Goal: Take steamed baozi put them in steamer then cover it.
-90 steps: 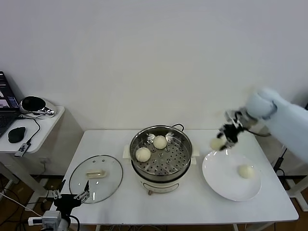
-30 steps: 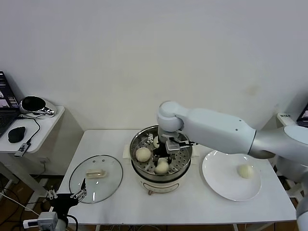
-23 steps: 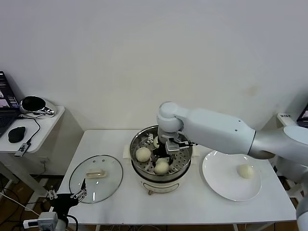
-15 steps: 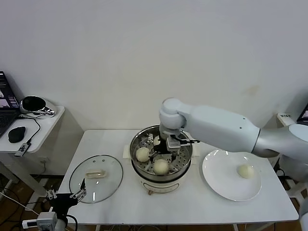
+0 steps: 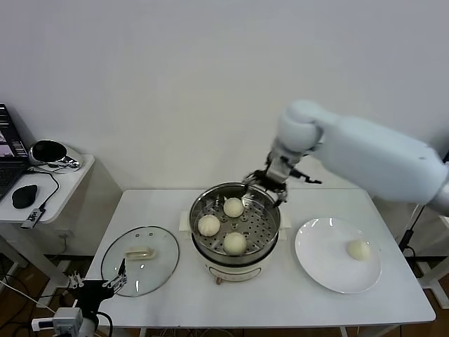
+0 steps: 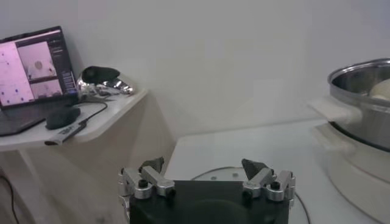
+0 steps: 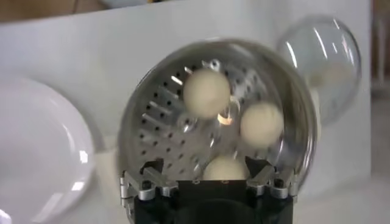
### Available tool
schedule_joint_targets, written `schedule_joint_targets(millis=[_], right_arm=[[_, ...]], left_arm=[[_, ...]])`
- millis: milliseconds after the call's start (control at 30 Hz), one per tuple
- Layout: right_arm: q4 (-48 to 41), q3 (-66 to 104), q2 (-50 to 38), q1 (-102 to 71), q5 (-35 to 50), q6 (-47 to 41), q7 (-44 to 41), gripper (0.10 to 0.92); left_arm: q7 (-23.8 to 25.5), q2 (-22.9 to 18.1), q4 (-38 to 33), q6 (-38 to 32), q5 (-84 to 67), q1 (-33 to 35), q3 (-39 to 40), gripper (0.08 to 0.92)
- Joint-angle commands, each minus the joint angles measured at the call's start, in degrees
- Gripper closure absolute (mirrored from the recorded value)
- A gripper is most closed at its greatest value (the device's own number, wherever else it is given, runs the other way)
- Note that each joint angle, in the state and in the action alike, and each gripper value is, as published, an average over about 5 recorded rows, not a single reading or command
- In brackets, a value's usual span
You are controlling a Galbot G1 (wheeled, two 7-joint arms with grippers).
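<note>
While three baozi point(image 5: 233, 242) sit in the steamer point(image 5: 269, 235) and one on the plate point(image 5: 319, 263), the right tool point(image 5: 265, 184) hovers released.

Item: white table point(image 5: 280, 295), as I see it from the head camera. Directly on it, three things in a row:
- steamer point(image 5: 234, 261), steel pot on its white base, at centre.
- cover point(image 5: 139, 260), glass lid lying flat, left of the steamer, near the left edge.
- white plate point(image 5: 326, 263), right of the steamer, just beside it.
</note>
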Motion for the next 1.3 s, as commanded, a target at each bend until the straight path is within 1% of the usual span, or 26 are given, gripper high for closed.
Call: schedule_joint_targets(millis=[33, 133, 233, 500, 700, 1033, 1300], right_arm=[[-0.1, 0.4, -14.6, 2.0, 7.5, -27.5, -1.5, 0.203], [0.2, 2.5, -18.0, -1.8, 6.1, -30.5, -1.7, 0.203], [-0.3, 6.1, -20.3, -7.6, 3.0, -31.6, -1.3, 0.203], [-4.8, 20.4, -22.0, -26.8, -7.1, -28.3, 0.5, 0.203], [-7.6, 27.0, -20.6, -35.8, -10.7, -26.0, 1.6, 0.203], [-12.6, 32.2, -16.8, -42.2, -16.8, -23.5, 2.3, 0.203], [-18.0, 35.2, -12.7, -45.4, -19.8, -20.9, 7.5, 0.203]], left_arm=[[0.2, 0.2, -0.1, 0.1, 0.1, 0.1, 0.7, 0.177], [0.3, 0.3, -0.2, 0.2, 0.1, 0.4, 1.0, 0.177], [0.3, 0.5, -0.1, 0.2, 0.1, 0.7, 1.1, 0.177], [0.7, 0.5, -0.7, 0.3, 0.2, 1.2, 1.1, 0.177], [0.9, 0.4, -0.2, 0.4, 0.7, 1.3, 1.4, 0.177], [1.0, 0.6, 0.2, 0.5, 0.7, 1.8, 1.3, 0.177], [1.0, 0.5, 1.0, 0.6, 0.9, 1.6, 1.1, 0.177]])
